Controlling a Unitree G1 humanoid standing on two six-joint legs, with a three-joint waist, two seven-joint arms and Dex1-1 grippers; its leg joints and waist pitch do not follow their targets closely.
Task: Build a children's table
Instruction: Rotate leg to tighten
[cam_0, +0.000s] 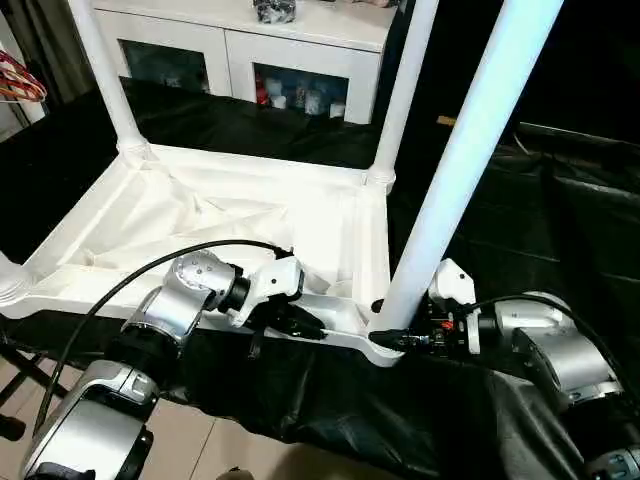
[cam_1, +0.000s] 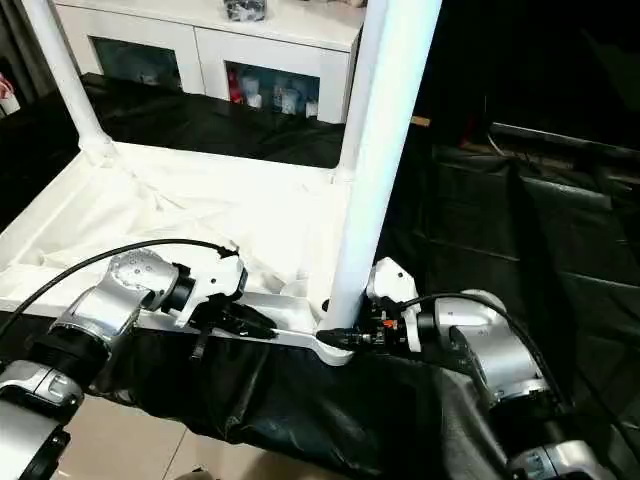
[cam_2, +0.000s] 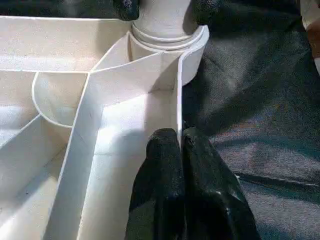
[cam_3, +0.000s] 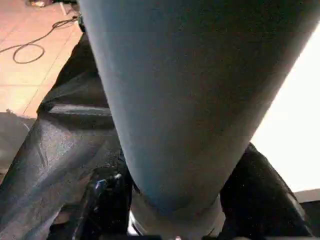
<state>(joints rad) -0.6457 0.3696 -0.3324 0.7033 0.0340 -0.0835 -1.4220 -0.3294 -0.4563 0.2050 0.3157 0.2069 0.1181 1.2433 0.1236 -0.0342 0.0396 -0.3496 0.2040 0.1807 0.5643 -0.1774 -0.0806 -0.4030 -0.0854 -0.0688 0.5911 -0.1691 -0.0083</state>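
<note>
The children's table lies upside down on black cloth, its ribbed white top (cam_0: 200, 215) facing up. Three white legs stand in corner sockets: far left (cam_0: 105, 75), far right (cam_0: 405, 90) and near right (cam_0: 470, 150). My left gripper (cam_0: 305, 322) is shut on the top's thin near rim (cam_2: 177, 100), a little left of the near right socket (cam_2: 162, 22). My right gripper (cam_0: 395, 338) reaches in from the right at the base of the near right leg (cam_3: 190, 100). Its fingers (cam_3: 102, 200) sit against both sides of the leg, just above the socket.
A white cabinet with glass doors (cam_0: 250, 50) stands behind the table. Crumpled black cloth (cam_0: 520, 230) covers the work surface to the right. Tiled floor (cam_0: 200, 440) shows below the near edge. A black cable (cam_0: 130, 280) runs over my left forearm.
</note>
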